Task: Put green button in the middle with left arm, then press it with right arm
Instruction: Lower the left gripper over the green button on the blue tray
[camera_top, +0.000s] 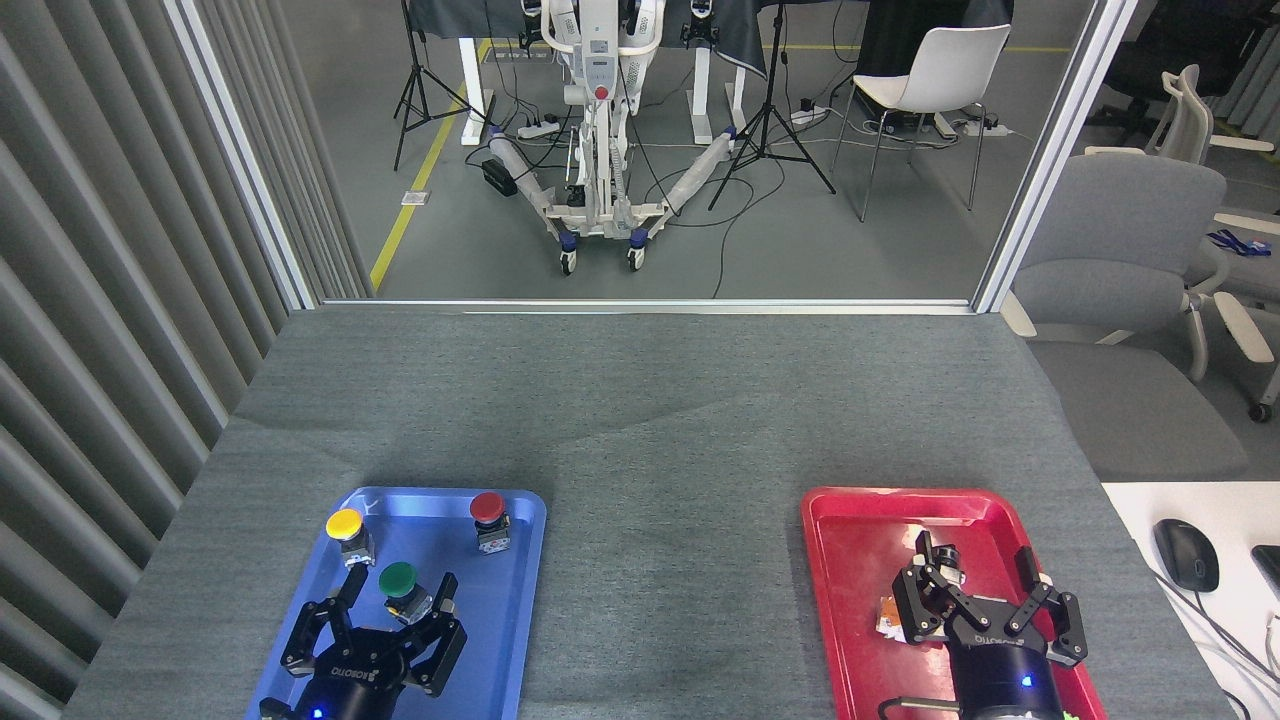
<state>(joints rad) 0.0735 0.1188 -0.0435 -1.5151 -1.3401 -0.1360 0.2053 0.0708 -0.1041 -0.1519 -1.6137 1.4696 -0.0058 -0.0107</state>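
The worktop (640, 420) is matt, rough grey felt. Under the left end effector (398, 592), a glossy blue plastic tray (500, 640); under the right end effector (975, 568), a glossy red one (850, 620).

There is one view, taken from the robot's head, looking forward and steeply down. The grey counter (640, 420) fills the lower half of the view, near the camera. Both arms enter from the bottom edge, the left claw (398, 598) at lower left and the right claw (975, 562) at lower right. Beyond the counter's far edge the view reaches a room floor (800, 240).
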